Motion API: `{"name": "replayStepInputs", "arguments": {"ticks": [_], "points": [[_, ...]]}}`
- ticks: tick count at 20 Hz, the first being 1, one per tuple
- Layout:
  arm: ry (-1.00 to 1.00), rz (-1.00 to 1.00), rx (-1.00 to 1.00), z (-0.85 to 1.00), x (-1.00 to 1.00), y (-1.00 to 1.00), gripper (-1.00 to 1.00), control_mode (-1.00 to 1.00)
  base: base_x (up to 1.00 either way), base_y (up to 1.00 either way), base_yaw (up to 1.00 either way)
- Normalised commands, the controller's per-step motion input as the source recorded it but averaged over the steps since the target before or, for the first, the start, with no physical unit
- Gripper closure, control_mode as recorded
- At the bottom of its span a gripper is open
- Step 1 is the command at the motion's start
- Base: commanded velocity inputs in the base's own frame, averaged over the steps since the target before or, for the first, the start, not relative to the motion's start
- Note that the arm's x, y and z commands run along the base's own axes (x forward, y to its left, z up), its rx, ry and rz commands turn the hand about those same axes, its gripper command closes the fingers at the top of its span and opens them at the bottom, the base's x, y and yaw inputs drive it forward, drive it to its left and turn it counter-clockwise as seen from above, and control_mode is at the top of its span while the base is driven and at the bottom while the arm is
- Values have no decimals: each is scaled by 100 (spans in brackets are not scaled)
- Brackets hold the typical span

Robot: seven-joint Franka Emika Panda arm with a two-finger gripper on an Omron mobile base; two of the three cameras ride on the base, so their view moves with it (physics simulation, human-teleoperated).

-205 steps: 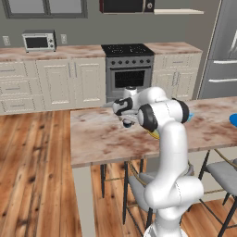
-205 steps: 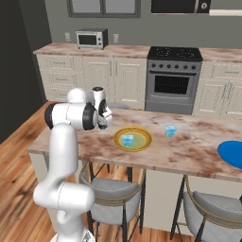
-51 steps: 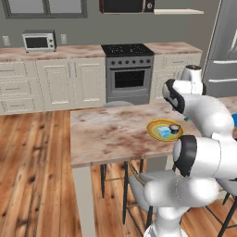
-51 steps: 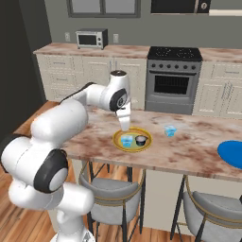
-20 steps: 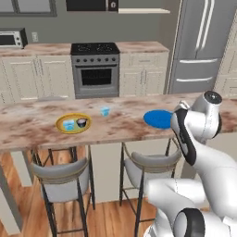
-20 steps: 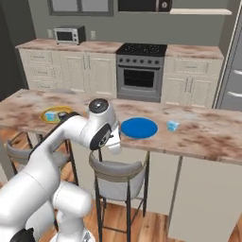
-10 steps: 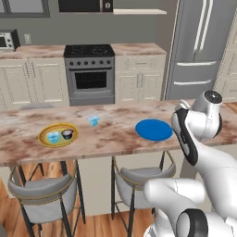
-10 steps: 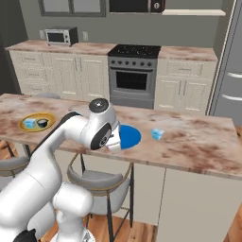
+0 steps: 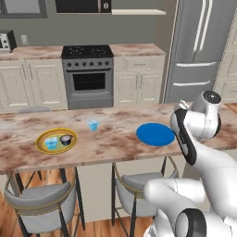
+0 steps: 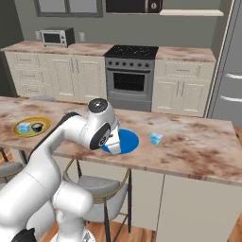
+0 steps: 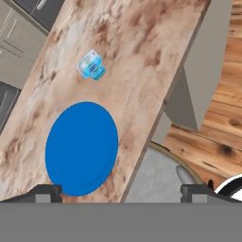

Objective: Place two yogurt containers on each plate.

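Observation:
A bright blue plate [image 11: 82, 148] lies bare on the marble island, also seen as plate [image 9: 156, 134] and plate [image 10: 126, 140]. Beyond it a pale-blue yogurt container [image 11: 92, 65] stands on the counter, the same container [image 10: 155, 138]. My gripper [image 11: 120, 190] hangs open over the island's front edge just beside the blue plate, with nothing between its fingers. The yellow-rimmed plate [image 9: 46, 137] holds a pale-blue container [image 9: 51, 143] and a dark container [image 9: 67, 139]. Another pale-blue container [image 9: 93, 124] stands between the two plates.
Grey stools [image 9: 41, 203] [image 10: 101, 198] stand under the island's front edge, one right below my hand as stool [image 11: 160, 175]. A stove [image 9: 88, 74] and a fridge [image 9: 203, 51] line the back wall. The island's end [image 10: 229, 156] is to the right.
The base has driven to the right along the island, so both base views shifted from the yellow plate to the blue one. The dark container now lies on the yellow plate. The arm has swung low.

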Motion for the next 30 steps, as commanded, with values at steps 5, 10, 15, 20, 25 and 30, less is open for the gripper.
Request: {"name": "replayStepInputs", "arguments": {"ticks": [5,10,15,20,25,30], "points": [[0,0,0,0,0,0,-100,100,65,0,-29],[0,16,0,-1,7,1,-100,-100,6,0,0],[0,62,-5,7,20,70,-100,-100,0,0,0],[1,56,-24,20,24,100,-100,-100,0,0,0],[16,50,-31,26,24,99,-100,-100,0,0,0],[9,31,-16,14,22,88,-100,-100,0,0,0]]}}
